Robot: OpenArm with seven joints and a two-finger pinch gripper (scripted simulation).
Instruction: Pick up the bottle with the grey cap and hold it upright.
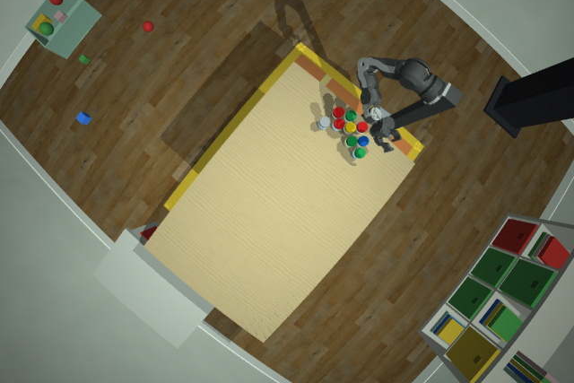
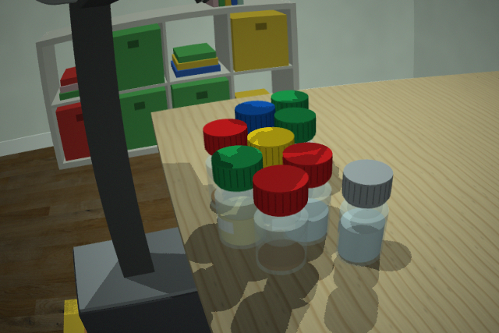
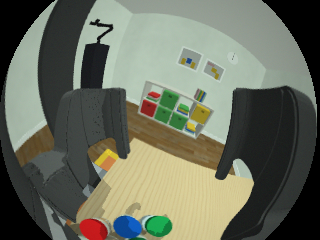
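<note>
The claw (image 1: 386, 142) hangs above the near edge of the bench (image 1: 278, 230), about half open, with nothing between its two dark fingers. In the wrist view the fingers frame bare bench top and the far room, while coloured caps show low in the picture beneath them. Seen from above, the claw sits beside the blue-capped bottle (image 1: 363, 141), on the side of the cluster toward the arm's base.

The bottle with the grey cap (image 2: 364, 210) stands upright on the bench, holding pale bluish liquid. It stands slightly apart from the packed cluster of bottles, just beside a red-capped bottle (image 2: 308, 184), on the side away from the claw.

The cluster has three red caps, three green, one yellow and one blue, all upright. A shelf rack (image 2: 44, 49) with coloured boxes stands against the wall behind.
</note>
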